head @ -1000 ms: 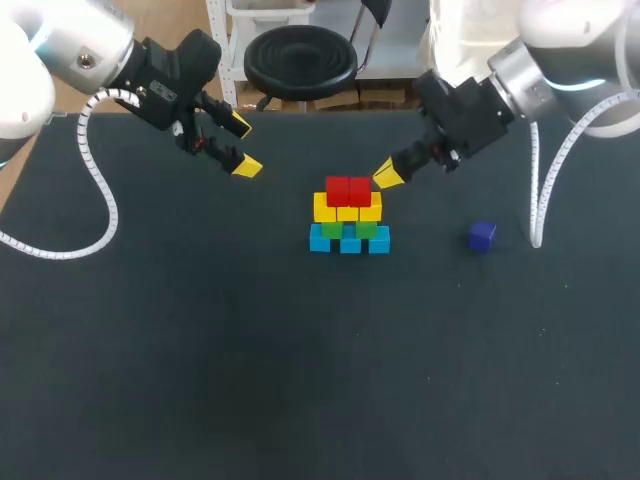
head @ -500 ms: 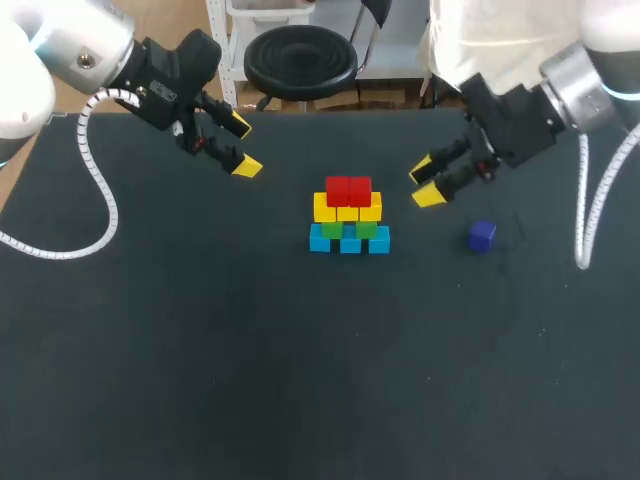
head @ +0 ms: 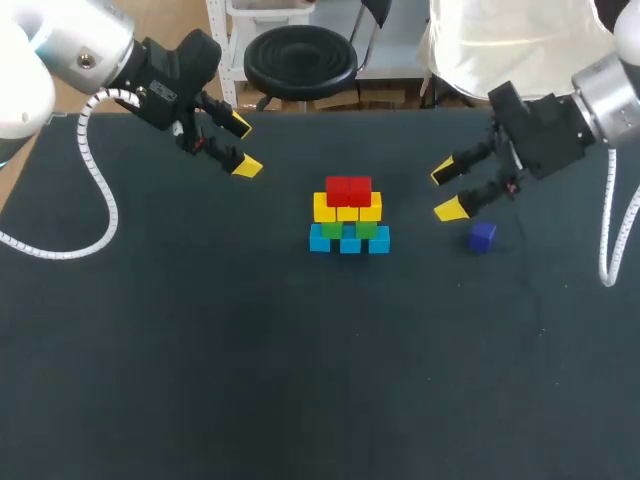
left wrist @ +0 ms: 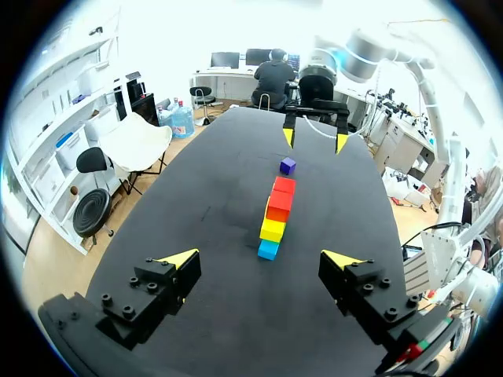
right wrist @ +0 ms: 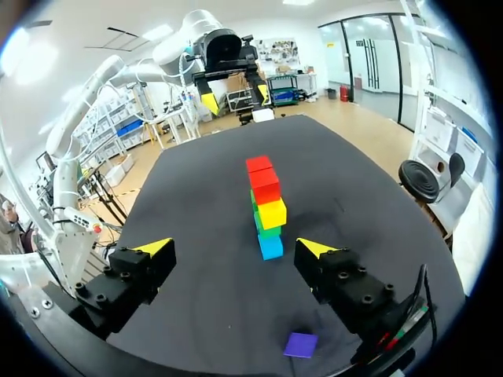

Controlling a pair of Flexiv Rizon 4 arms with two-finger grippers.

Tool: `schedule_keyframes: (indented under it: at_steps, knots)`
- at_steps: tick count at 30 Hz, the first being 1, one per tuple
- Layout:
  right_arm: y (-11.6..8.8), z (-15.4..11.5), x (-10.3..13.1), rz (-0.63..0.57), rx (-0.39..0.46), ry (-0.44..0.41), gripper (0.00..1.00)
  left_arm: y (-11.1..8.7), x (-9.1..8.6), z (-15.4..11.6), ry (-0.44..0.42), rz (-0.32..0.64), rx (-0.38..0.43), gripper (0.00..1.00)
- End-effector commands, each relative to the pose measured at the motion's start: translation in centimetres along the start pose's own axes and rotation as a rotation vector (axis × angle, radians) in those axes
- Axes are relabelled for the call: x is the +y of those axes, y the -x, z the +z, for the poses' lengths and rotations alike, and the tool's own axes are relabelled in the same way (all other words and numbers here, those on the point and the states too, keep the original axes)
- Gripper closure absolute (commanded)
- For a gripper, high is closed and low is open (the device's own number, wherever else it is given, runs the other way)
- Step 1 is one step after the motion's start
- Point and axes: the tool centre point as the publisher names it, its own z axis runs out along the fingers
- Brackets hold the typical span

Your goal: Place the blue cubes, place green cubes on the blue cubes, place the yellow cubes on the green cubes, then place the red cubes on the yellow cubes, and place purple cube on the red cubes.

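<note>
A pyramid stands mid-table: three blue cubes (head: 349, 240) at the base, two green cubes (head: 350, 229), three yellow cubes (head: 347, 207), and two red cubes (head: 348, 188) on top. A purple cube (head: 482, 236) lies alone to its right. My right gripper (head: 446, 191) hangs open and empty between the pyramid and the purple cube, just above and left of that cube. In the right wrist view the purple cube (right wrist: 301, 344) sits under the right-hand finger. My left gripper (head: 243, 146) is open and empty, raised at the far left, with the pyramid (left wrist: 275, 216) ahead of it.
The black table (head: 200, 350) has wide bare surface in front of the pyramid and on both sides. Nothing else lies on it.
My right gripper drew back from the red cubes, moving right and toward the purple cube, and its fingers went from shut to wide open. The left arm stayed still.
</note>
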Motion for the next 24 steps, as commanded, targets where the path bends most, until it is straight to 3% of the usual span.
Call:
schedule_keyframes:
  at_steps: [1, 5, 8, 12, 19, 24]
  knots:
    - [0.0, 0.0, 0.0, -0.001, -0.002, -0.001, 0.00, -0.1, 0.0, 0.0, 0.000, 0.003, -0.005, 0.00]
    - [0.0, 0.0, 0.0, -0.001, -0.002, -0.001, 0.00, -0.1, 0.0, 0.0, 0.000, 0.003, -0.005, 0.00]
    - [-2.1, -0.8, -0.2, 0.030, -0.068, -0.019, 0.00, -0.1, 0.0, 0.0, 0.000, 0.003, -0.005, 0.00]
    - [-4.7, -2.7, -0.5, 0.090, -0.095, -0.076, 0.00, -0.1, 0.0, 0.0, 0.000, 0.003, -0.005, 0.00]
    - [-7.2, -4.8, -0.4, 0.159, -0.066, -0.159, 0.00, -0.1, 0.0, 0.0, 0.000, 0.003, -0.005, 0.00]
    - [-8.4, -4.8, -0.1, 0.198, 0.010, -0.156, 0.00, -0.1, 0.0, 0.0, 0.000, 0.003, -0.005, 0.00]
